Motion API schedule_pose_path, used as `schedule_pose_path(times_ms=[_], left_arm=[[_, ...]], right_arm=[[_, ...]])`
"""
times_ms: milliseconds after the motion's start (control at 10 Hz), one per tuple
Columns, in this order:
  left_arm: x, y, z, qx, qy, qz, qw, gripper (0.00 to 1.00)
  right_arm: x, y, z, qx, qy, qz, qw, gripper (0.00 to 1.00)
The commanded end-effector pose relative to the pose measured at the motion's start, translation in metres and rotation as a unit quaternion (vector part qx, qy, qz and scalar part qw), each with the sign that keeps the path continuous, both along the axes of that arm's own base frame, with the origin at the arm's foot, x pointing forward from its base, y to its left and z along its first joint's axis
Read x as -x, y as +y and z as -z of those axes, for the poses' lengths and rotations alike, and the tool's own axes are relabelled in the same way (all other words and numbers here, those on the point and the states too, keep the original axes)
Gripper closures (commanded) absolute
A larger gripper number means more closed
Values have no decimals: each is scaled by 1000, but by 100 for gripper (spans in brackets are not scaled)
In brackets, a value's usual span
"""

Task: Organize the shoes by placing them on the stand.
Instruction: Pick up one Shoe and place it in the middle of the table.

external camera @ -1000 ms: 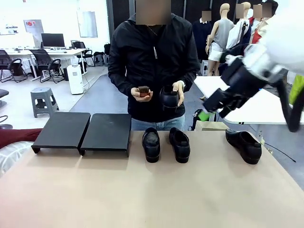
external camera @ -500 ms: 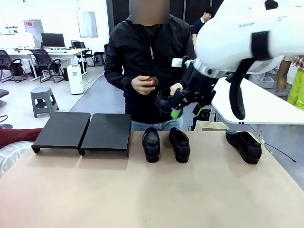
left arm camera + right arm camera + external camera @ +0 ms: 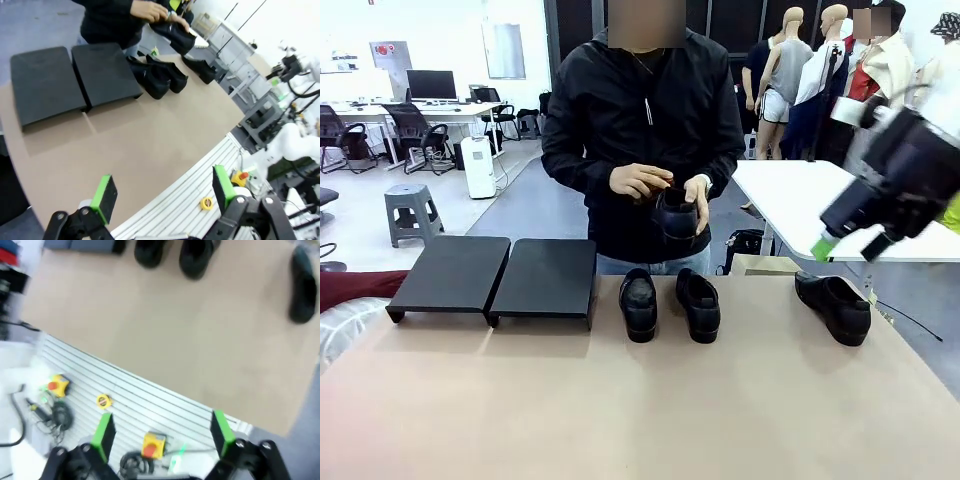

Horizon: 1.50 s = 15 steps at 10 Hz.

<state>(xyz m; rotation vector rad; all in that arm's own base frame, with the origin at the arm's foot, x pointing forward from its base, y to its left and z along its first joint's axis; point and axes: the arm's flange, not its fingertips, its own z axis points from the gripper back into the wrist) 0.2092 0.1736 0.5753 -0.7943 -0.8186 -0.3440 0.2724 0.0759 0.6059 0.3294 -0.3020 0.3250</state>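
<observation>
Two black shoes [image 3: 638, 303] [image 3: 699, 304] stand side by side at the table's far middle, and a third shoe [image 3: 834, 306] lies further right. The person holds another shoe [image 3: 675, 212] in one hand above them and a brush to it in the other. The stand [image 3: 544, 278] is two bare black platforms at the far left. My right gripper [image 3: 860, 225] hangs high at the right, above the third shoe; in its wrist view the gripper [image 3: 161, 434] is open and holds nothing. My left gripper [image 3: 164, 192] is open too, high over the near table edge, looking at the stand [image 3: 45, 82] and shoes [image 3: 147, 80].
The person [image 3: 640, 120] stands at the far edge behind the shoes. A white table [image 3: 790, 200] stands behind on the right. The brown tabletop [image 3: 640, 410] is bare in front. A white slatted base [image 3: 125, 400] with yellow parts lies below the near edge.
My right arm has swung from in front of the person back out to the right. The person's hand has moved onto the held shoe.
</observation>
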Motion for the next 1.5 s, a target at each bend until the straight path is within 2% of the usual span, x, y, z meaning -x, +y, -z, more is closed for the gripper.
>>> schedule_pose_path(times_ms=[0, 100, 300, 500, 600, 700, 900, 1100, 1300, 1400], left_arm=[[-1, 0, -1, 3, -10, 8, 1000, 0], [-1, 0, -1, 3, -10, 8, 1000, 0], [-1, 0, -1, 3, -10, 8, 1000, 0], [-1, 0, -1, 3, -10, 8, 1000, 0], [-1, 0, -1, 3, -10, 8, 1000, 0], [-1, 0, -1, 3, -10, 8, 1000, 0], [-1, 0, -1, 3, -10, 8, 1000, 0], [-1, 0, -1, 3, -10, 8, 1000, 0], [-1, 0, -1, 3, -10, 8, 1000, 0], [-1, 0, -1, 3, -10, 8, 1000, 0]], right_arm=[[-4, -6, 17, -15, -17, -11, 1000, 0], [-17, 4, 16, -5, -31, -14, 999, 0], [-67, 52, 7, 43, -50, -45, 997, 0], [-121, 116, 13, 90, -24, -82, 992, 0], [-134, 131, 17, 91, -16, -106, 990, 0], [-135, 128, 13, 83, -16, -111, 990, 0], [-109, 94, 6, 76, -9, -99, 992, 0], [-58, 51, 8, 66, 12, -103, 992, 0], [-17, 21, 14, 42, -4, -72, 996, 0], [-12, 17, 17, 32, -15, -61, 998, 0]])
